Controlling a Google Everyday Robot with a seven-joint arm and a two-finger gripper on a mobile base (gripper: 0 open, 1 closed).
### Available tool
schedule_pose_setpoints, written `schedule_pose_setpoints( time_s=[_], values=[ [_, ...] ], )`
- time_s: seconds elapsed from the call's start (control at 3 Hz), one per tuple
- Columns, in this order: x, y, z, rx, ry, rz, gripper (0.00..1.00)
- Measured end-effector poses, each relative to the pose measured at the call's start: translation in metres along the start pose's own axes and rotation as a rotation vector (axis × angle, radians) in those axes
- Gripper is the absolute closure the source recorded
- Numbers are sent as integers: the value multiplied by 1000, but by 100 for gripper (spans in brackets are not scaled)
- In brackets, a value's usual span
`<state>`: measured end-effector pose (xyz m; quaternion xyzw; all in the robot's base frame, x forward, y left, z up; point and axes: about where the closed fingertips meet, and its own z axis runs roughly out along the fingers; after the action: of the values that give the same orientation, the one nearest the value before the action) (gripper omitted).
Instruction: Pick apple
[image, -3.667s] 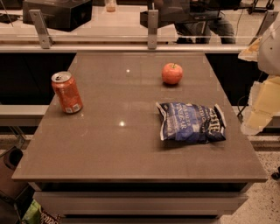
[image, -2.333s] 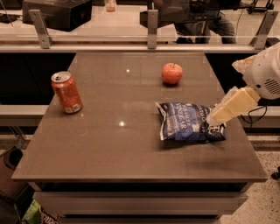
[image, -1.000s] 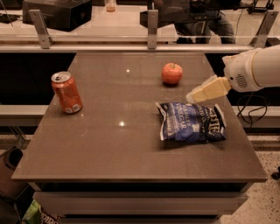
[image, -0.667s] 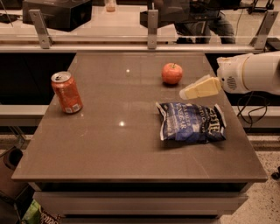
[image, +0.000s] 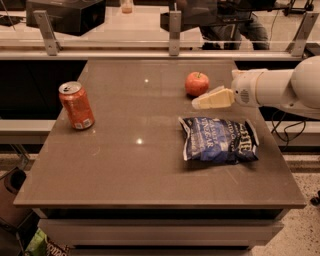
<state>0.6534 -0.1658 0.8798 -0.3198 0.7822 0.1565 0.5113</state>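
Observation:
The apple (image: 197, 83) is small, round and red-orange with a short stem, and it sits on the brown table (image: 125, 150) at the back right. My gripper (image: 200, 103) reaches in from the right on a white arm (image: 280, 90). Its cream-coloured fingers (image: 212, 99) point left, just in front of and slightly right of the apple, a little above the table top. It holds nothing.
An orange soda can (image: 76, 105) stands upright at the left side of the table. A blue chip bag (image: 218, 139) lies flat in front of the gripper. A rail with metal posts (image: 174, 30) runs behind the table's far edge.
The arm has swung from the table's right side leftward and toward the back, passing over the chip bag. The gripper tip now sits close to the apple. Apple, can and bag have not moved.

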Motion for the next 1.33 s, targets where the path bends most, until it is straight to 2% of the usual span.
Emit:
schedule_pose_setpoints(
  time_s=[0.67,1.33],
  values=[
    [14,-29,42,-38,-25,28,0],
    [9,-43,67,-64,-58,38,0]
  ],
)
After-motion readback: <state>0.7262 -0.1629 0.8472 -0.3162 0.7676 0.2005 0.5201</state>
